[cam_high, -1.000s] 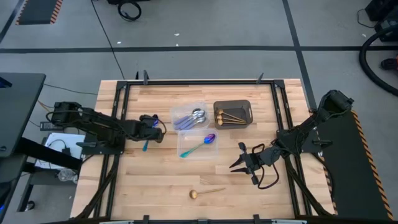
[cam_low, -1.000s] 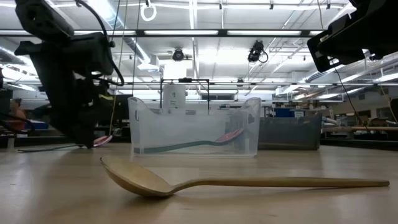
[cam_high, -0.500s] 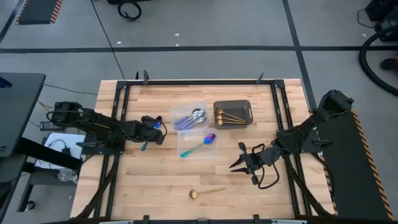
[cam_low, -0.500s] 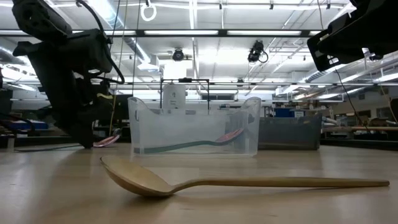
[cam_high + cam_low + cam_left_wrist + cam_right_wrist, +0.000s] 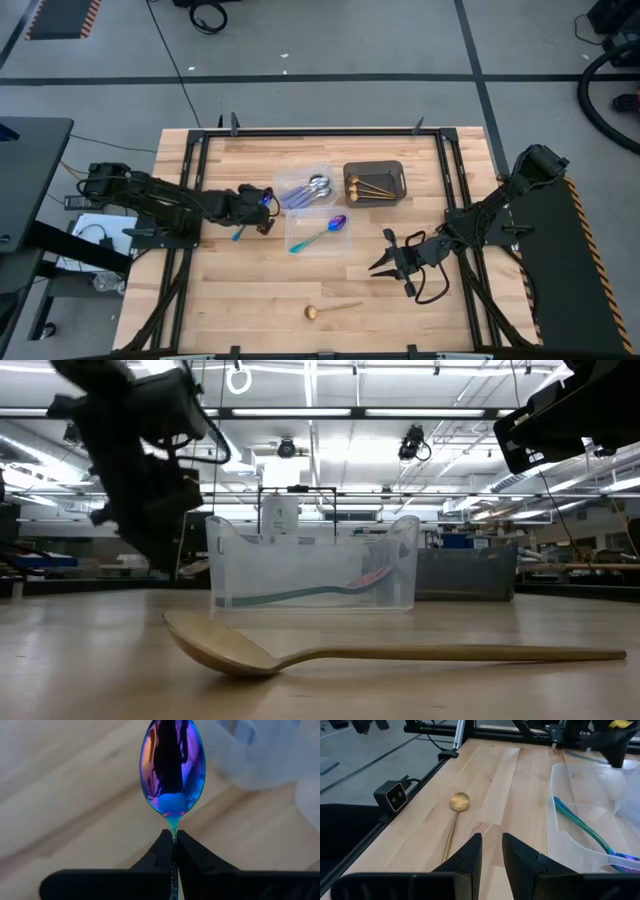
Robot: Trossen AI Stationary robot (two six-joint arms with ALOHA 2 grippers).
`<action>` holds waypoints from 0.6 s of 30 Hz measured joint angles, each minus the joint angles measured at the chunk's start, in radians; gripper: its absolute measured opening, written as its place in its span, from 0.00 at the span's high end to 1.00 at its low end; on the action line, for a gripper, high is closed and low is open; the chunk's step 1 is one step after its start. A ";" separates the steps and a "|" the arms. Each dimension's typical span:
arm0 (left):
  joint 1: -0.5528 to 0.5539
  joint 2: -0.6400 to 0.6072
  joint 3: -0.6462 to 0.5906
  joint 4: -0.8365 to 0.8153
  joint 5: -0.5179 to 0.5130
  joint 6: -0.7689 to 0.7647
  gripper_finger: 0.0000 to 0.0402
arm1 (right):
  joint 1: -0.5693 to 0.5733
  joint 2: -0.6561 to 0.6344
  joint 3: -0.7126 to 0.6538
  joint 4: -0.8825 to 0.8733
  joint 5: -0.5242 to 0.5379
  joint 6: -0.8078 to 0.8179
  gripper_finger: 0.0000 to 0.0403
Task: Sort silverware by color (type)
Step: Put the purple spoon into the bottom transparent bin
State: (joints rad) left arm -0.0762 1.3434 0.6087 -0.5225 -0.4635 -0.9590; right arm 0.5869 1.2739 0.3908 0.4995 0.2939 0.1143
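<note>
My left gripper (image 5: 262,208) is shut on an iridescent purple spoon (image 5: 172,767), left of the two clear tubs. Its teal handle (image 5: 237,232) trails back under the wrist. The nearer clear tub (image 5: 322,236) holds another purple spoon with a teal handle (image 5: 585,832). Silver spoons lie in the farther clear tub (image 5: 305,190), and gold ones in the dark tub (image 5: 375,183). One gold spoon (image 5: 330,310) lies flat on the table near its front edge. My right gripper (image 5: 385,262) hovers open right of the tubs, with nothing between its fingers (image 5: 470,855). My left gripper pinches the spoon's thin neck (image 5: 173,834), just behind the bowl, between its two fingertips. The fingers lie along the spoon, coming from the table's left, and the bowl sticks out beyond them, hollow side up. The low view shows no part of the spoon on the table.
The three tubs stand close together in the far middle of the table. Black frame rails (image 5: 300,132) run along the table's edges. Bare wood lies between the tubs and the loose gold spoon (image 5: 330,652).
My left gripper has risen and moved toward the table's right, nearer the clear tubs. The purple spoon, which lay on the table beneath it, has come up with it.
</note>
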 joint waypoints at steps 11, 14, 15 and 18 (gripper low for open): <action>-0.004 -0.002 0.317 -0.362 -0.184 0.023 0.96 | 0.000 0.000 0.000 -0.001 0.000 0.005 0.79; -0.008 -0.003 0.374 -0.289 -0.205 0.113 0.96 | -0.001 0.000 0.000 -0.001 0.000 0.000 0.79; -0.009 -0.003 0.383 -0.247 -0.206 0.146 0.96 | -0.001 0.000 0.000 -0.001 0.000 0.000 0.79; -0.018 0.000 0.385 -0.098 -0.206 0.247 0.96 | -0.001 0.000 0.000 -0.001 0.000 -0.001 0.79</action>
State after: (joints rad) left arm -0.0940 1.3437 0.9939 -0.6208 -0.6694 -0.7122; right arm 0.5858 1.2739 0.3906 0.4984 0.2939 0.1131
